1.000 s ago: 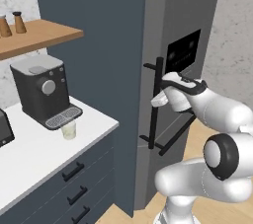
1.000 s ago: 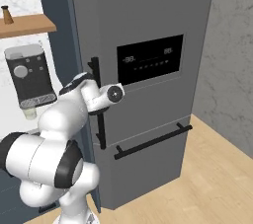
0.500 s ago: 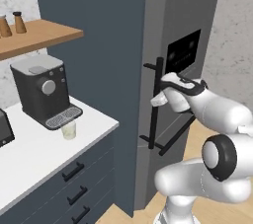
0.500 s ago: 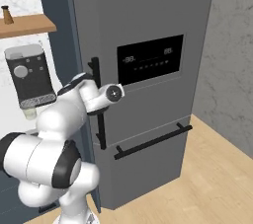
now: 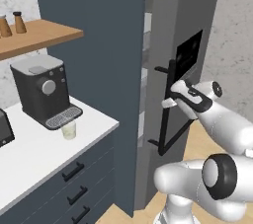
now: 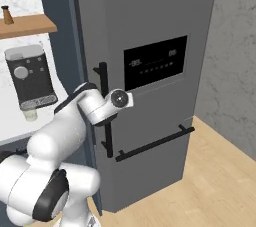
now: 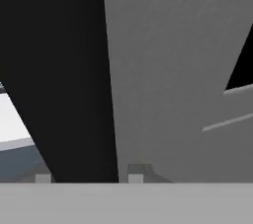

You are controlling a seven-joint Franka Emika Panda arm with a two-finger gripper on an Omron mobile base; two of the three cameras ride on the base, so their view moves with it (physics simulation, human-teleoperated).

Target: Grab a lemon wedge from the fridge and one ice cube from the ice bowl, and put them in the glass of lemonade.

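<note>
Fridge: tall grey fridge [image 6: 150, 26] with black display panel, door slightly ajar.
Handle: long black vertical bar handle [image 5: 166, 109] between the fingertips.
Gripper: two-finger gripper [image 5: 169, 103] clamped around the handle.

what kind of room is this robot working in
A home kitchen, by the look of it, and a rendered one: a tall grey fridge with black bar handles, a coffee machine on a white counter over dark drawers, and a wooden wall shelf.
</note>
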